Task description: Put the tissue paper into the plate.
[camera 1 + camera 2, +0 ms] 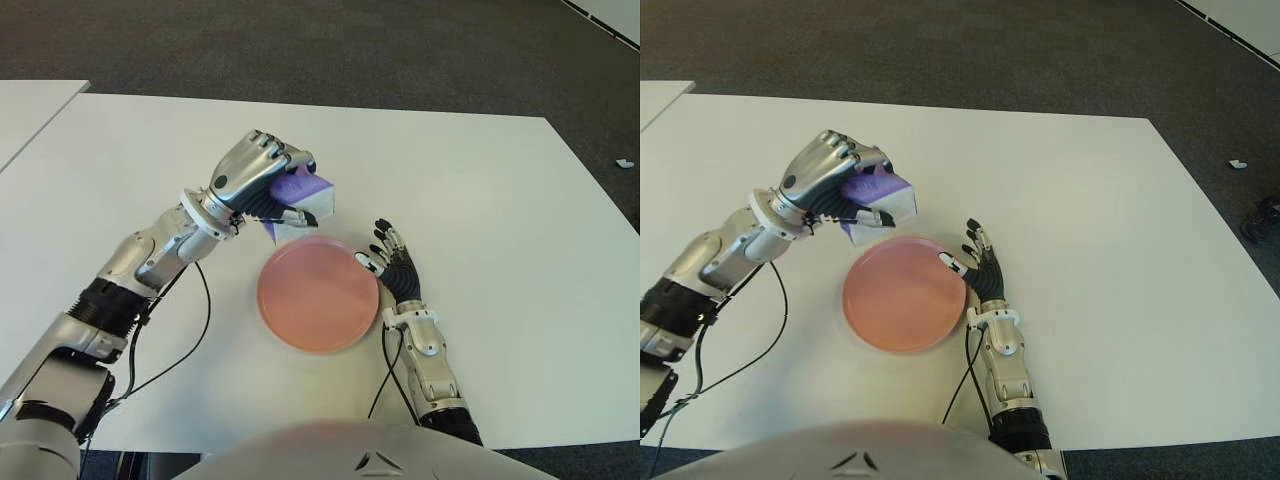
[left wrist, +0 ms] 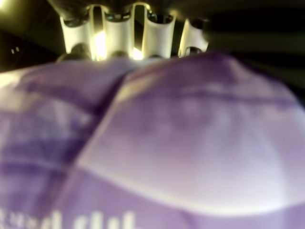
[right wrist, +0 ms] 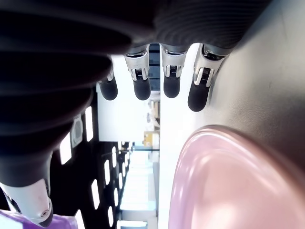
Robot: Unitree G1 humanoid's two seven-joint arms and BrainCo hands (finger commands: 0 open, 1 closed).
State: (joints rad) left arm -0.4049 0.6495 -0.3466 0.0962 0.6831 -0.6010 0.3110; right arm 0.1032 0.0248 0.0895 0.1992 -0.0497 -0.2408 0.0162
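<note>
My left hand (image 1: 268, 178) is shut on a purple and white tissue pack (image 1: 304, 196), held in the air just past the far left rim of the pink plate (image 1: 318, 295). The pack (image 2: 157, 143) fills the left wrist view, with my curled fingers (image 2: 133, 33) behind it. Nothing lies on the plate, which sits on the white table (image 1: 480, 190). My right hand (image 1: 392, 258) is open at the plate's right rim, its fingers (image 3: 143, 88) spread beside the pink edge (image 3: 224, 181).
A second white table (image 1: 30, 110) stands at the far left. Dark carpet (image 1: 330, 50) lies beyond the table's far edge, with a small white object (image 1: 624, 163) on the floor at the right.
</note>
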